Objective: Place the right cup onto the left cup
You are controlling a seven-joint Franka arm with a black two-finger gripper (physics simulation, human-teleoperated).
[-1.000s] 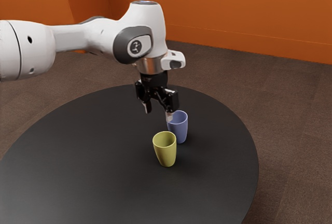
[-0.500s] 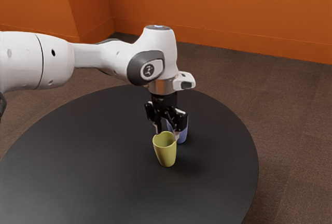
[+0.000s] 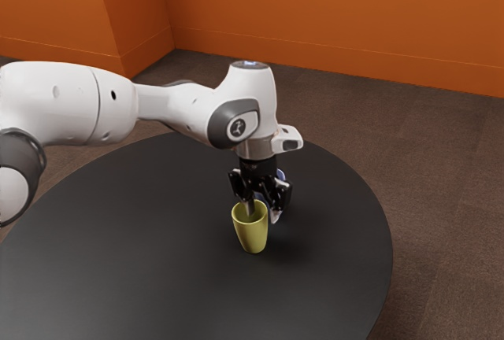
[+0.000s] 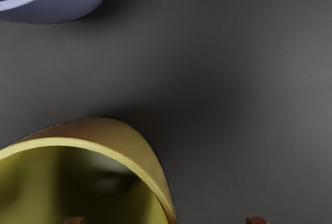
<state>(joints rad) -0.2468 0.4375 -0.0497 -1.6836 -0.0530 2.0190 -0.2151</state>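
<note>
Yellow-green tapered cup (image 3: 252, 234) upright on round black table (image 3: 157, 238), mouth up. Black two-finger gripper (image 3: 262, 213) at its rim, fingers spread wide: one tip within mouth's outline, other outside wall; nothing gripped. Farther back, periwinkle-blue rounded cup (image 4: 78, 7) on table, near yellow cup but apart, partly hidden behind gripper. Beyond table, brown carpet (image 3: 441, 175), then orange wall (image 3: 339, 9).

Plain orange walls (image 3: 331, 9), meeting in a corner toward the exterior view's left, with matching baseboard (image 3: 354, 62) along the bottom. Below, dark brown, carpet-like floor (image 3: 441, 143) with faint seams. In front, round black table (image 3: 142, 245), softly lit, with gentle shadows.
</note>
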